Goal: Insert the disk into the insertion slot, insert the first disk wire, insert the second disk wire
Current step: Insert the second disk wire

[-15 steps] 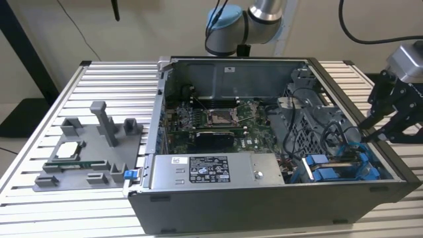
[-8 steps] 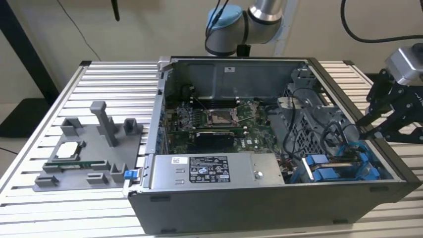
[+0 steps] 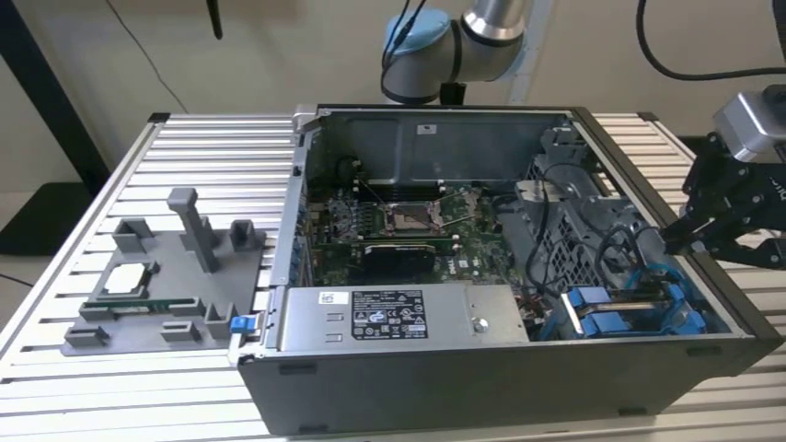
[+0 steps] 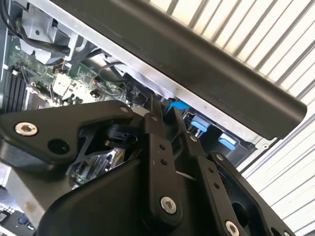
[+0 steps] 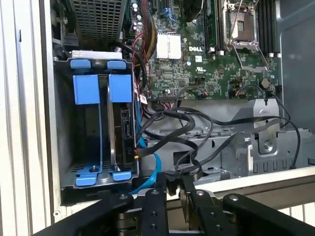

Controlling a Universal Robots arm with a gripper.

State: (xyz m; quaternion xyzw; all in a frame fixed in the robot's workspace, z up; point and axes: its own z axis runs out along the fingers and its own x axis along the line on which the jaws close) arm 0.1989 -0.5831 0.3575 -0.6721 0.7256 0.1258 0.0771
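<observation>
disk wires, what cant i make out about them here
- First wrist view: the blue wire passes behind the gripper; its end is hidden.
- Exterior view: the insertion slot is too small to show any plug.
- Second wrist view: the gripper's body blocks that slot's inside.

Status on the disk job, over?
Copy: pincer above case wall, next to slot. As for disk, looks seated in slot. Close by pincer, black wires bunched.

arm (image 3: pixel 498 23): silver tube; blue joint caps; grey wrist block (image 3: pixel 749 124); black cable (image 3: pixel 683 64)
</observation>
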